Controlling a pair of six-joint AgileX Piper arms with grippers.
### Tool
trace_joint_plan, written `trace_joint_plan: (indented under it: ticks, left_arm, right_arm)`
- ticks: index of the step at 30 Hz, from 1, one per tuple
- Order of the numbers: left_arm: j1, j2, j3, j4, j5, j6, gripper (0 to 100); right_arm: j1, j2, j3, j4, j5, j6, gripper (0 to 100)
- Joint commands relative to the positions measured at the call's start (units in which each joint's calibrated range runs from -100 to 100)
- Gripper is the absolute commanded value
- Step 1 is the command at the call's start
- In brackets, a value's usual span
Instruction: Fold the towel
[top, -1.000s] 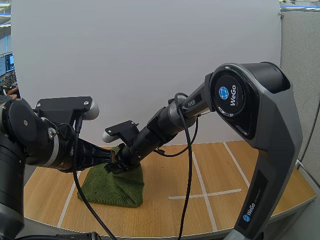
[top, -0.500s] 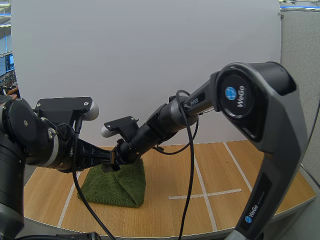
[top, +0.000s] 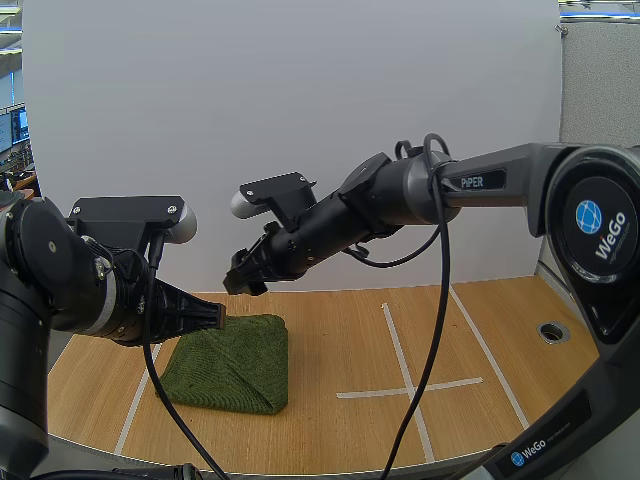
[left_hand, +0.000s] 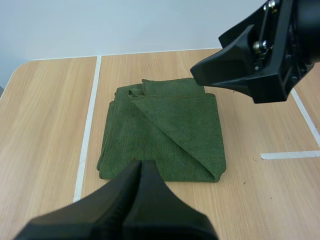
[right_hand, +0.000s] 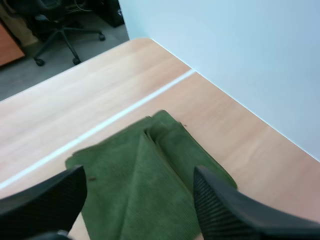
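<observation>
Both arms clear of green towel (top: 228, 362) | right gripper (top: 238, 280) released, risen, fingers spread; left gripper (top: 218, 320) pressed shut over towel edge | fold laid flat; likely near done

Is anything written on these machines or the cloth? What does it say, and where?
"PIPER": on the right arm, along its forearm.
"WeGo": beside a blue globe badge on its round joint.
"WeGo": again on its lower link.
Towel and table: no text.
</observation>
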Motion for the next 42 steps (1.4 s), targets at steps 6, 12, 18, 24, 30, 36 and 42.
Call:
trace_joint_plan:
  ticks: [6,12,18,24,30,36,42]
  left_arm:
    - [-0.06,0.17,-0.6,3.57,0.22,0.19,0]
    - [-0.06,0.17,-0.6,3.57,0.22,0.19,0]
    - [-0.06,0.17,-0.6,3.93,0.22,0.19,0]
    - [-0.06,0.17,-0.6,4.53,0.22,0.19,0]
    - [-0.06,0.17,-0.6,4.48,0.22,0.19,0]
    - [-0.06,0.17,-0.6,4.48,0.22,0.19,0]
    - [-0.06,0.17,-0.6,4.48,0.22,0.19,0]
  right_arm:
    - [-5.86,-1.18,4.13,-10.06,1.04,2.2,25]
    - [-5.86,4.17,7.83,-8.92,-8.59,0.38,0]
    - [-5.86,13.46,7.95,-3.95,-11.31,-3.22,0]
    - [-5.86,19.54,7.95,4.26,-11.31,-9.14,0]
    - [-5.78,21.36,7.05,8.89,-9.31,-12.28,0]
    - [-5.7,21.36,5.01,12.01,2.04,-12.91,0]
    - [-5.7,21.36,3.18,14.53,15.72,-13.37,0]
